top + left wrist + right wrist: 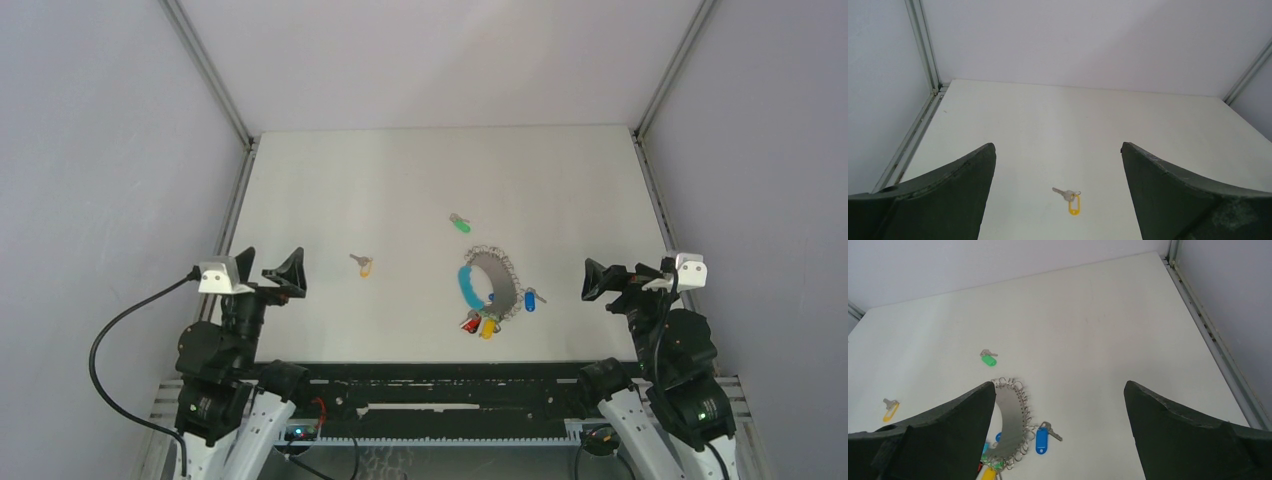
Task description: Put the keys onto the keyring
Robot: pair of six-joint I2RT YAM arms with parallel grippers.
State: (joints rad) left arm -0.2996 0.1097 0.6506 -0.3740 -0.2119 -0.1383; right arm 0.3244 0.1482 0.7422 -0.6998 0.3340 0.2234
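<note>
Keyring [467, 288] right of desk [400, 170] centre, blue key [530, 299] just beside it, green key [460, 224] farther back, yellow key [364, 264] well apart leftward; all clear of desk edges. Released and empty: left gripper [270, 268], right gripper [608, 280], over near side edges

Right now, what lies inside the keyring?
Inside the keyring the white desk shows, with a small blue object in it. The blue key lies just outside, to the right. In the right wrist view, a finger of the right gripper hides the ring's left part.
</note>
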